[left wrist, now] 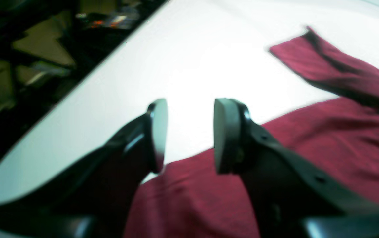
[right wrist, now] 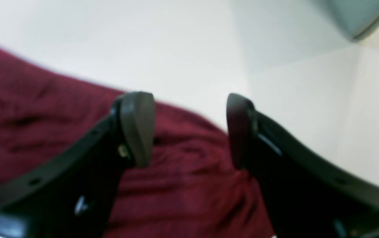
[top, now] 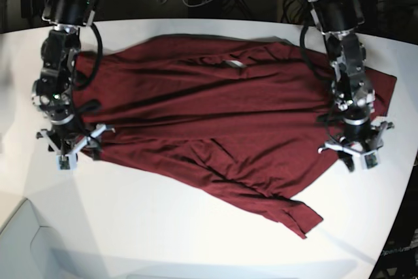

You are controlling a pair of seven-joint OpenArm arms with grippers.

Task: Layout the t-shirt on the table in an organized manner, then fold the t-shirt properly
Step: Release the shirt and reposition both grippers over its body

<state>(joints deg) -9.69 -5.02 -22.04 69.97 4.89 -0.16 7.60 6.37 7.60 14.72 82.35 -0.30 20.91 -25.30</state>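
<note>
T-shirt spread on table (2 grippers open).

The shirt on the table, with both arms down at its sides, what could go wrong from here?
1. The t-shirt is wrinkled, with one sleeve trailing forward. Folding now would likely lock in creases.
2. Both tools are open: the left tool and the right tool sit at the cloth's edges. A shallow pinch may slip off.
3. The left tool is near the table edge, so pulling outward could drag cloth over it.

We hold both arms low and wide apart, left gripper and right gripper spread, clasping nothing.
</note>
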